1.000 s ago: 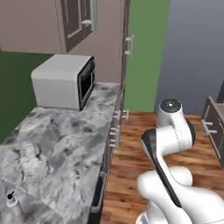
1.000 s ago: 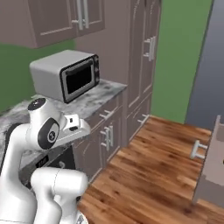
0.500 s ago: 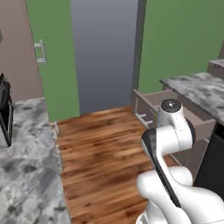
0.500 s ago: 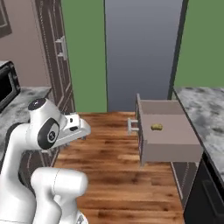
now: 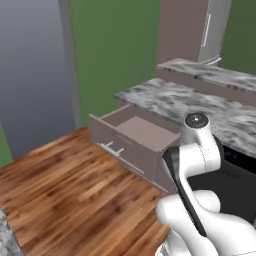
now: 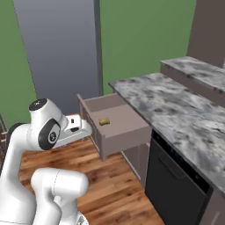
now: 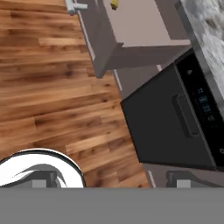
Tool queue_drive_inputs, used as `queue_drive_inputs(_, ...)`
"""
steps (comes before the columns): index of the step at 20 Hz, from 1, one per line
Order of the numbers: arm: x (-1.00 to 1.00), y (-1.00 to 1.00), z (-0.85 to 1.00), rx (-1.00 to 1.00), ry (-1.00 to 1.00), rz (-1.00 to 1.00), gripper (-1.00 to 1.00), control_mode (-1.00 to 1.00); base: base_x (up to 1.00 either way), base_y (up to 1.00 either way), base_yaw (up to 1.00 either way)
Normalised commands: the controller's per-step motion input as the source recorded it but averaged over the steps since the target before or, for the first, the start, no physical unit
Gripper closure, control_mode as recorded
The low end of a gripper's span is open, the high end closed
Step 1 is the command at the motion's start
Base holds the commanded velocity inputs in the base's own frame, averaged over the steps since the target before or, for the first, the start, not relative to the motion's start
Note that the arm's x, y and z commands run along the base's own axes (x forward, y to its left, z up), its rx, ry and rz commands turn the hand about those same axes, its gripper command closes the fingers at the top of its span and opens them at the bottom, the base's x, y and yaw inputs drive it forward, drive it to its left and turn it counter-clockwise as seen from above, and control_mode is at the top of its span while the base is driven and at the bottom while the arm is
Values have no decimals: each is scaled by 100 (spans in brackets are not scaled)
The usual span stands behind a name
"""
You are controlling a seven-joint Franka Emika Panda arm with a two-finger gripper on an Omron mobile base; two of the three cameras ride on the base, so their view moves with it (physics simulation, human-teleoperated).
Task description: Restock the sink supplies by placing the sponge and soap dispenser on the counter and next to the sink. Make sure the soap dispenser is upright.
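The gripper (image 6: pixel 84 128) is seen in the right base view, carried in front of the arm beside the open drawer (image 6: pixel 115 127); its jaws are spread wide and nothing is held between them. The sponge (image 6: pixel 104 121) lies on the drawer's floor, near its front end, a small yellow lump apart from the gripper. In the hand view the sponge (image 7: pixel 114 4) is caught at the top edge, with the dark dishwasher (image 7: pixel 175 122) below the counter (image 6: pixel 176 110). The soap dispenser cannot be made out in the drawer.

The step in hand is judged to be the approach to the drawer, before any pickup. For the next move, the gripper would need to be brought over the drawer, turned downward and lowered onto the sponge.
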Motion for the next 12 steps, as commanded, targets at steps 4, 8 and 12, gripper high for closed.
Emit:
queue_drive_inputs(4, 0, 0, 0, 0, 0, 0, -100, 100, 88, 77, -56)
queue_drive_inputs(8, 0, 0, 0, 0, 0, 0, -100, 100, 70, 88, -54)
queue_drive_inputs(12, 0, 0, 0, 0, 0, 0, -100, 100, 47, 79, -56)
